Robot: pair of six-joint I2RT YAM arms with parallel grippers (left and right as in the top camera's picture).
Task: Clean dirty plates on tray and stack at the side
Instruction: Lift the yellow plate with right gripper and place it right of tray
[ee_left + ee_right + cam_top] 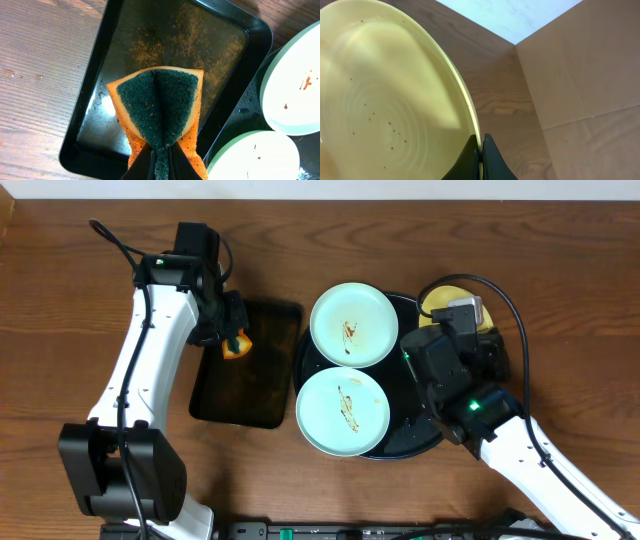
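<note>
Two pale mint plates with thin brown smears lie on the round black tray [412, 444], one at the back [353, 325] and one at the front [343, 412]. The pale yellow plate [441, 299] is raised at the tray's back right, partly hidden by my right arm. In the right wrist view my right gripper [482, 150] is shut on the rim of the yellow plate [385, 100], which carries small brown specks. My left gripper [160, 166] is shut on an orange sponge [157, 100], green scouring face showing, above the rectangular tray.
A rectangular black tray [245, 380] with brown crumbs lies left of the round tray, under the sponge. Brown wood-grain tabletop [560, 300] surrounds both. The right wrist view shows a brown sheet [580, 75] beyond the table.
</note>
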